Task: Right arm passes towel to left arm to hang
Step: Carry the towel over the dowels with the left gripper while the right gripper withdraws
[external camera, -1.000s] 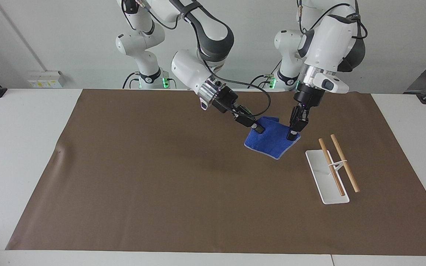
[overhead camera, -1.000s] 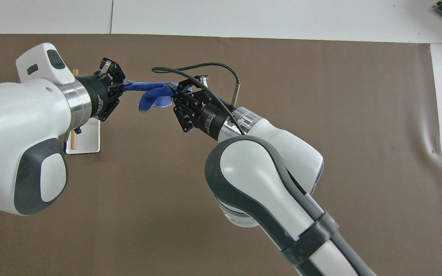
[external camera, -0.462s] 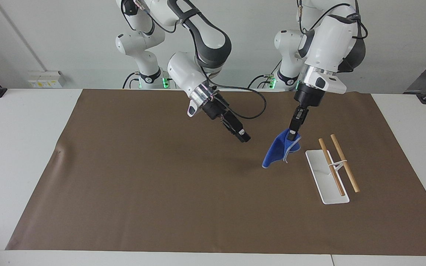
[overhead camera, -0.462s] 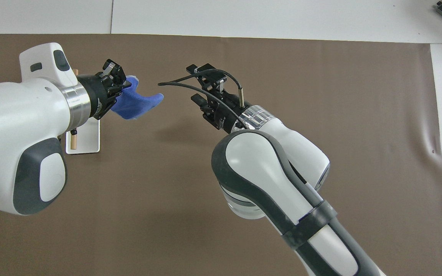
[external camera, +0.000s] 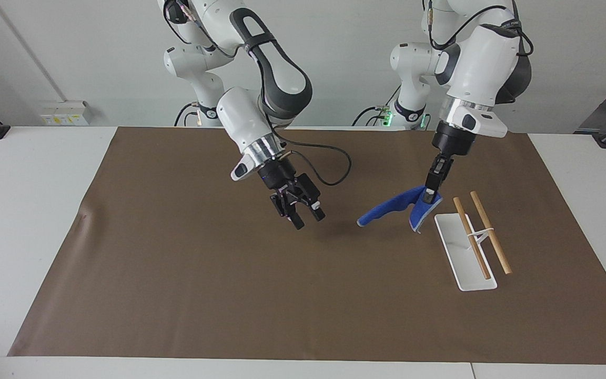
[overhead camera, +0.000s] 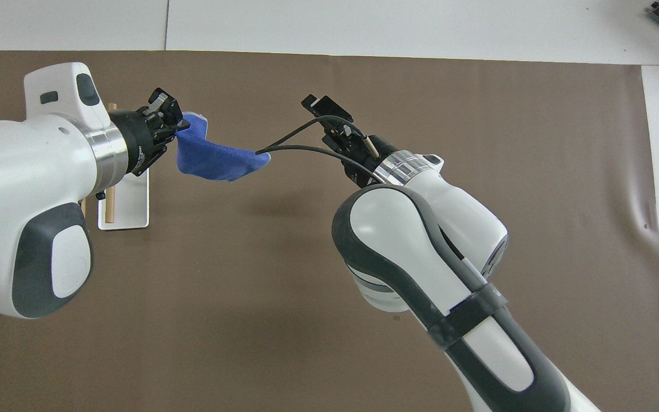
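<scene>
The blue towel (external camera: 392, 205) hangs in the air from my left gripper (external camera: 429, 197), which is shut on one edge of it. The towel's free end swings out toward the middle of the mat. It hangs just beside the rack's end nearest the robots. In the overhead view the left gripper (overhead camera: 176, 123) holds the towel (overhead camera: 209, 157) the same way. My right gripper (external camera: 306, 217) is open and empty, up over the middle of the mat, apart from the towel. It also shows in the overhead view (overhead camera: 329, 117) with its black cable looping past.
A white rack base (external camera: 466, 263) with two wooden rods (external camera: 490, 231) on a stand sits toward the left arm's end of the table; it also shows in the overhead view (overhead camera: 129, 209). A brown mat (external camera: 177, 263) covers the table.
The right gripper let go of the towel, opened and drew back toward the mat's middle. The towel now hangs from the left gripper alone and swings out; the left gripper shifted slightly toward the rack.
</scene>
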### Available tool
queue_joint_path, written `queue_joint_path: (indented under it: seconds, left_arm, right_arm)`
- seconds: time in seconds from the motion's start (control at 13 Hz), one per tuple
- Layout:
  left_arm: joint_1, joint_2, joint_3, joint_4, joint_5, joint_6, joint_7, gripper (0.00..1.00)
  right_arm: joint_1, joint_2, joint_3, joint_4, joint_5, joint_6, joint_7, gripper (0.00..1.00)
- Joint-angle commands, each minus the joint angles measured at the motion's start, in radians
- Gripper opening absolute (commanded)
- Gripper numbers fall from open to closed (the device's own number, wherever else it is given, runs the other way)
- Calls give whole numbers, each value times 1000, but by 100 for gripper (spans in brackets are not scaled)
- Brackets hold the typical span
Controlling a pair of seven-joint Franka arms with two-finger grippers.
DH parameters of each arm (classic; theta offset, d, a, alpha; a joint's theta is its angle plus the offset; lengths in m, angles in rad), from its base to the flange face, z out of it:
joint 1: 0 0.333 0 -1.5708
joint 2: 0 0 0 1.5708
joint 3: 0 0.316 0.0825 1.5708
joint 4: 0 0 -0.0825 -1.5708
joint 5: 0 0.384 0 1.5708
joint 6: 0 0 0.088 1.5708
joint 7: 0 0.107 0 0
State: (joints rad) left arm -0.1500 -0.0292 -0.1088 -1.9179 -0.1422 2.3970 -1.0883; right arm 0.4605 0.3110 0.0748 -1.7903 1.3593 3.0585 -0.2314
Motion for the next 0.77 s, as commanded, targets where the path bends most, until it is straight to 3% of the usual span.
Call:
queue_joint_path:
  seconds: [0.0, 0.38, 0.69]
  left_arm:
    - [9, -24, 64, -21, 0, -59, 25, 0]
    - [10, -34, 194, -20, 70, -177, 33, 0]
    - [10, -38, 254, -18, 122, -248, 24, 0]
  right_arm:
    - [-66, -10, 8, -27, -202, -56, -28, 100]
    - [-235, -16, 0, -23, -686, -309, -26, 100]
    - [-342, -20, -39, 29, -1003, -533, 0, 100]
